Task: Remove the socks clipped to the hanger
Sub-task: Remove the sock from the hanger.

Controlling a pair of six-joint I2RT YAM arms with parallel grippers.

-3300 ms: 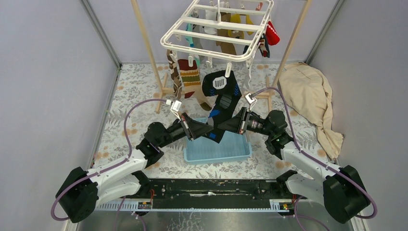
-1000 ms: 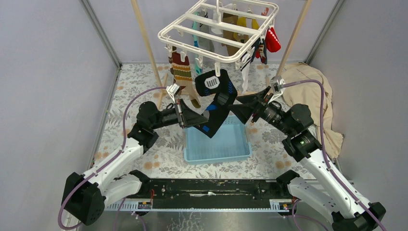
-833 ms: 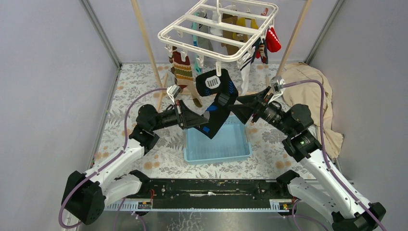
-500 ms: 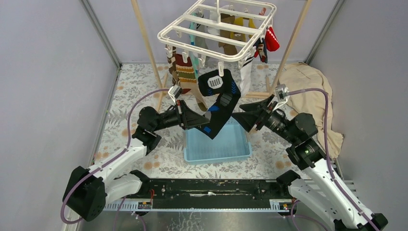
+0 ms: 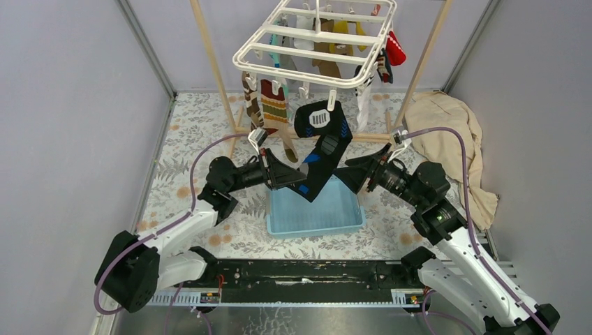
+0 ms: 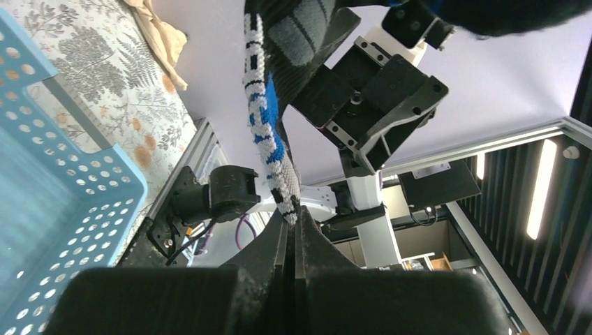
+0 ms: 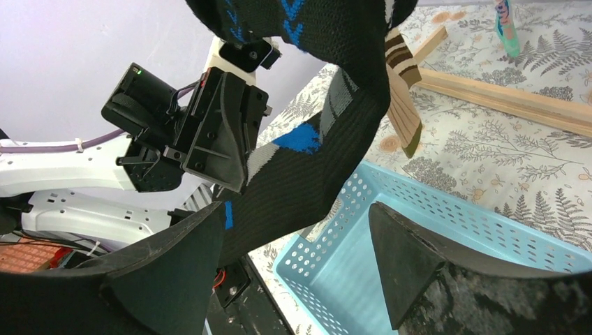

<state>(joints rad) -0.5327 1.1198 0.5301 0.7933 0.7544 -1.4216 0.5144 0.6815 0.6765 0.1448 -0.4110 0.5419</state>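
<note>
The white hanger (image 5: 317,42) hangs high at the back with several socks (image 5: 274,112) clipped under it. A black sock with blue marks (image 5: 322,139) is still clipped at its top end and stretches down over the basket. My left gripper (image 5: 297,185) is shut on that sock's lower tip, and the left wrist view shows the tip pinched between my fingertips (image 6: 293,218). My right gripper (image 5: 352,176) stands open just right of the sock. In the right wrist view the black sock (image 7: 314,160) hangs ahead of the wide jaws (image 7: 298,207), close to the left finger, not gripped.
A light blue perforated basket (image 5: 349,218) sits on the floral mat below both grippers. The wooden rack's poles (image 5: 209,63) rise at both sides of the hanger. A beige cloth (image 5: 447,136) lies heaped at the right wall.
My right gripper has drawn back and up from the sock and opened wider. The hanger has swung back to the right. My left gripper keeps its hold on the sock.
</note>
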